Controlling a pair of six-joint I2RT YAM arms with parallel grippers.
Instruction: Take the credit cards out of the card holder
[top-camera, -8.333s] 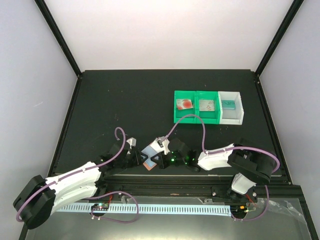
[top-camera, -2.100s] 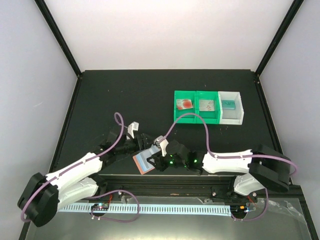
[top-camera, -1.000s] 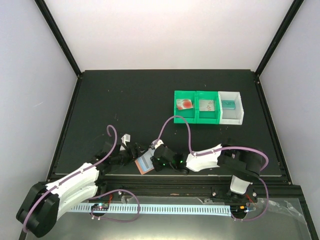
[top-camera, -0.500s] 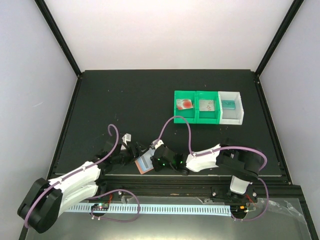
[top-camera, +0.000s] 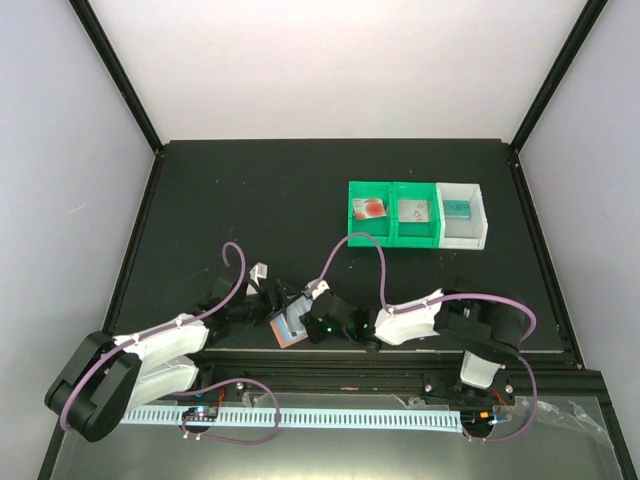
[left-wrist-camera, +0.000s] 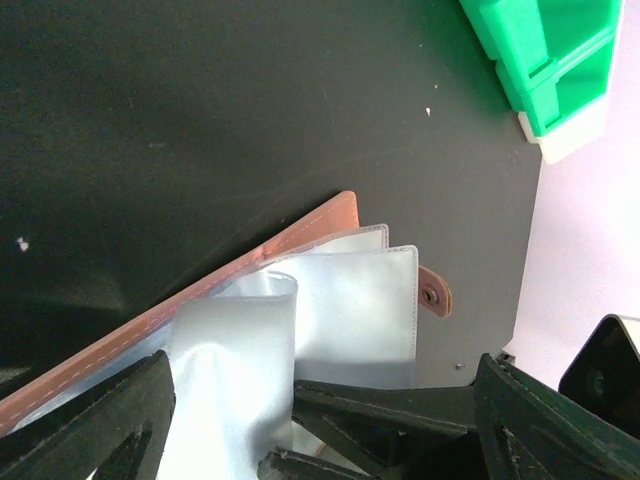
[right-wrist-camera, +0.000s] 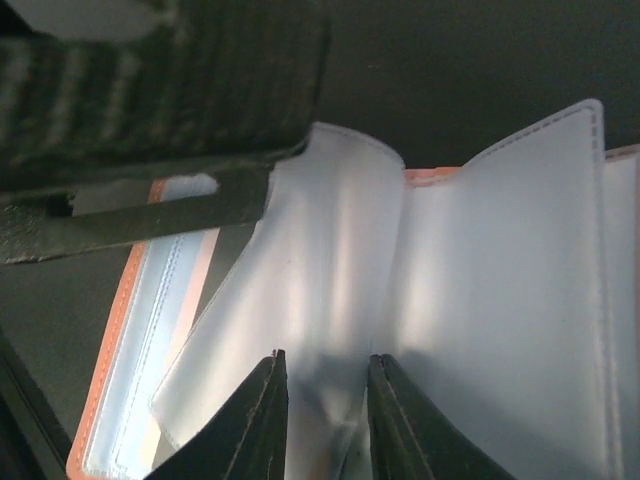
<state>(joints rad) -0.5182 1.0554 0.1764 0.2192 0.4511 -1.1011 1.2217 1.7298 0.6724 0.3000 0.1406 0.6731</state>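
Observation:
The salmon-pink card holder (top-camera: 286, 327) lies open at the near table edge, its pale sleeves (left-wrist-camera: 350, 300) fanned out. My left gripper (top-camera: 267, 298) stands wide open astride its left side, with one finger (left-wrist-camera: 100, 425) at the salmon rim. From the right, my right gripper (right-wrist-camera: 325, 358) has its jaws a narrow gap apart. Its tips rest on a creased sleeve (right-wrist-camera: 330, 270). No card face shows in the sleeves. One whitish credit card with a red mark (top-camera: 368, 208) lies in the green bin. A second card (top-camera: 413, 210) lies in the compartment beside it.
The green bin (top-camera: 393, 238) and the white bin (top-camera: 466, 236) stand side by side at the back right, a teal card (top-camera: 458, 207) in the white one. A black rail runs along the table's near edge (top-camera: 400, 355), just in front of the holder.
My left gripper has shifted a little right and away from me, closer over the holder. The right gripper's jaws narrowed, then spread slightly. The holder has stayed put.

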